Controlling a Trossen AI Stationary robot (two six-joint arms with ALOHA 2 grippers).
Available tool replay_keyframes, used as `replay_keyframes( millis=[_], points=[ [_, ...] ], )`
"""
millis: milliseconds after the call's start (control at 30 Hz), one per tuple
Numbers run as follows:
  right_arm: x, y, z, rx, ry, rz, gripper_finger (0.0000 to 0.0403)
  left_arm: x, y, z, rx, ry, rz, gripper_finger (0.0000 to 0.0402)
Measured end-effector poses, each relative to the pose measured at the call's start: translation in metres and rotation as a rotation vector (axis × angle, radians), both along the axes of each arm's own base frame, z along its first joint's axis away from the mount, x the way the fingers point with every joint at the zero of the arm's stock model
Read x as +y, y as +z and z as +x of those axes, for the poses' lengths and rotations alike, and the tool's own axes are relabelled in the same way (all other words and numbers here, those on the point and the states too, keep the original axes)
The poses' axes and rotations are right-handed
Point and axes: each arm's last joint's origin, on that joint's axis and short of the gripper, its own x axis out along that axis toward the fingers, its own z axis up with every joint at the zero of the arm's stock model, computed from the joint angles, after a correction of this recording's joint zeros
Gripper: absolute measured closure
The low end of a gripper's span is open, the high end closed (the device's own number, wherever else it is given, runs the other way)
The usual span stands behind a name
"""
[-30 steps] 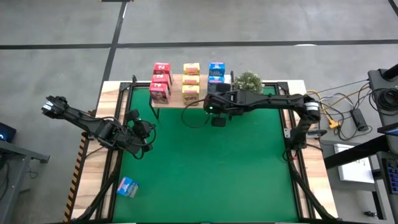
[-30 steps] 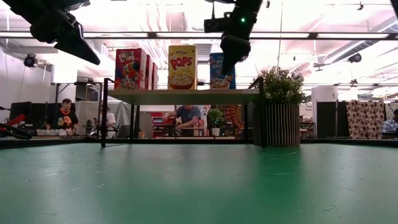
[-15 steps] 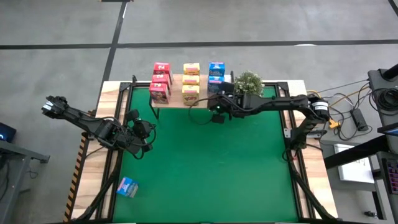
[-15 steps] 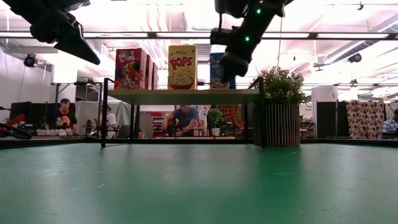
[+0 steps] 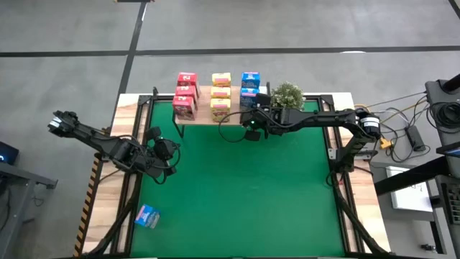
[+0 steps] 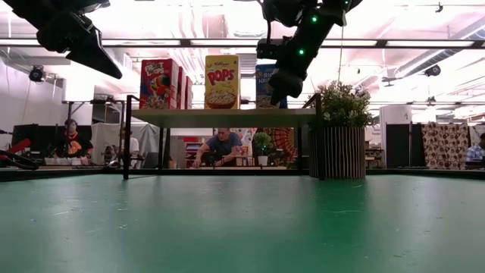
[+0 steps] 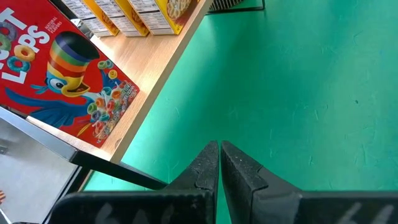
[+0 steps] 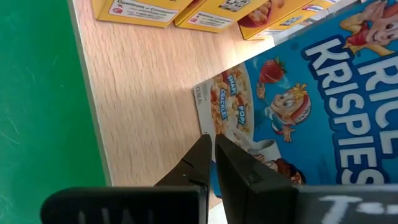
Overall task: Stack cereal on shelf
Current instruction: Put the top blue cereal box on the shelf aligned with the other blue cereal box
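Note:
The light-wood shelf [image 5: 201, 115] stands at the table's far edge. On it stand pink-red cereal boxes [image 5: 185, 97], yellow ones [image 5: 221, 93] and blue ones [image 5: 249, 86]. One more blue box [image 5: 147, 216] lies on the green table at the near left. My right gripper [image 8: 210, 138] is shut, slanting down at the lower front corner of the nearest blue box [image 8: 298, 112], and shows in front of it in the low view [image 6: 279, 92]. My left gripper [image 7: 219, 146] is shut and hangs over the table's left part [image 5: 165, 153], holding nothing. My right gripper has its shut tips at the front face of the nearest blue box, by its lower corner [image 8: 214, 121], slanting down from the table's near side. Whether the tips touch the box, I cannot tell. The box stands upright on the shelf.
A small potted plant [image 5: 287, 93] stands right of the shelf, close to my right arm. The shelf's black legs [image 6: 126, 136] stand on the table. People sit in the room beyond the table [image 6: 220, 148]. The middle of the green table [image 5: 244, 194] is bare.
My right gripper has sunk and gone toward the far edge, up to the front blue box on the shelf. It has turned a little and still points down at a slant. It has stayed shut.

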Motion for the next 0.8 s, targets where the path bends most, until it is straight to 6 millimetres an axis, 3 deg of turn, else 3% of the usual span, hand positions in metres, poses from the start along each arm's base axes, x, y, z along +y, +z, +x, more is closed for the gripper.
replay_keyframes(
  millis=[800],
  points=[
    [-0.0074, 0.0012, 0.0006, -0.052, -0.009, 0.039, 0.0390, 0.0000, 0.0000, 0.0000, 0.000, 0.000, 0.000, 0.0402]
  ],
)
